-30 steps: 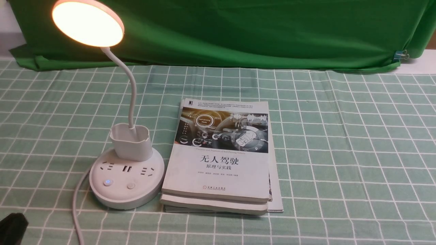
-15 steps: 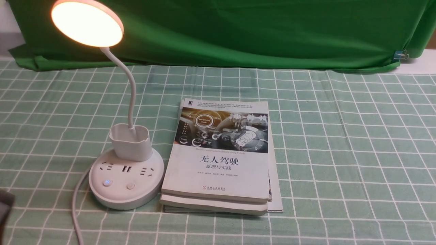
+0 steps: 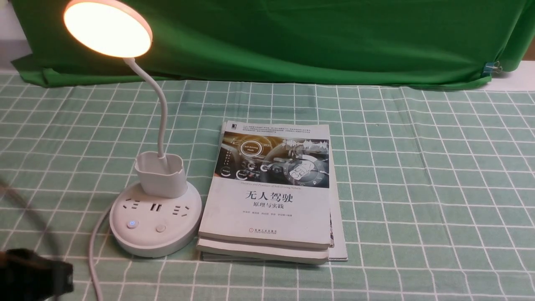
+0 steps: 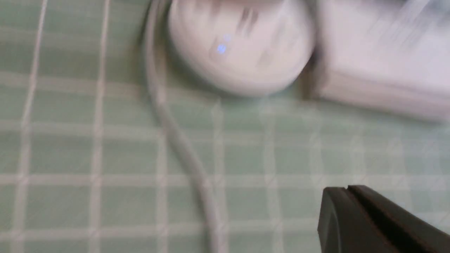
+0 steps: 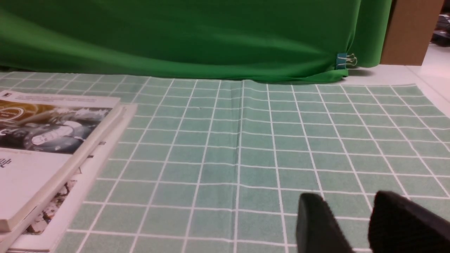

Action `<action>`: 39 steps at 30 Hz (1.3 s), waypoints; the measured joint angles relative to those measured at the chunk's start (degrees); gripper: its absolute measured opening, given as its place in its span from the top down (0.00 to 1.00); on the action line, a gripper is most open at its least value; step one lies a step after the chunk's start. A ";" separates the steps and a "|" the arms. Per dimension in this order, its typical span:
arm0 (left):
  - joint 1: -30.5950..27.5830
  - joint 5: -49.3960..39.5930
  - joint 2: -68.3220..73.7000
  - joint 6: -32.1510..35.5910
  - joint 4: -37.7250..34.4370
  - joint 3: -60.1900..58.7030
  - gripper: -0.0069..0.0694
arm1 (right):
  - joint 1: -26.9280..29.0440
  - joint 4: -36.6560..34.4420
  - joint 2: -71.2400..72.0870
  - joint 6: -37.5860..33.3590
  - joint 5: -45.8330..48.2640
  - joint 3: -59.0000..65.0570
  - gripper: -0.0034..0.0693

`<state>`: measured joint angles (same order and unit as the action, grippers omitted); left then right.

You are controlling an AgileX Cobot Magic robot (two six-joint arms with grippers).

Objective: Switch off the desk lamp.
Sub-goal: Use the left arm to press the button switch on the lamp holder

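Note:
The desk lamp stands at the left of the table, its round head (image 3: 108,28) glowing. Its white round base (image 3: 154,221) has sockets, a blue-lit button (image 3: 132,224) and a plain button (image 3: 160,228). My left gripper (image 3: 35,274) is a dark blur at the bottom left, apart from the base. In the left wrist view, blurred by motion, its fingers (image 4: 346,189) are pressed together with nothing between them, and the base (image 4: 242,45) lies ahead. My right gripper (image 5: 348,197) is open and empty over bare cloth; it is out of the front view.
A stack of books (image 3: 271,192) lies right beside the lamp base. The lamp's white cord (image 3: 94,259) runs from the base to the front edge, near my left gripper. A green backdrop (image 3: 313,37) hangs at the back over the checked cloth (image 3: 418,188).
My left gripper's dark shape at the bottom left has come further into the front view, rightward toward the lamp base. The lamp stays lit. Nothing else moved.

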<state>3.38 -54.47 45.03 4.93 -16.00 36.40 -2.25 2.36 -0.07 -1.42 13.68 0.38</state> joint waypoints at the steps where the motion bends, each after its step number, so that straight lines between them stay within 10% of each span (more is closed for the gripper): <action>1: 0.00 -1.17 2.62 0.81 0.50 1.14 0.91 | 0.00 0.00 0.00 0.00 0.00 0.00 0.62; 14: 14.38 -2.87 31.88 2.49 3.48 13.60 0.91 | 0.00 0.00 0.00 0.00 0.00 0.00 0.62; 39: 12.61 -0.91 53.62 2.01 9.11 30.21 0.91 | 0.00 0.00 0.00 0.00 0.00 0.00 0.62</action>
<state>15.99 -55.38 98.65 6.94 -6.89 66.60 -2.25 2.36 -0.07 -1.42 13.68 0.38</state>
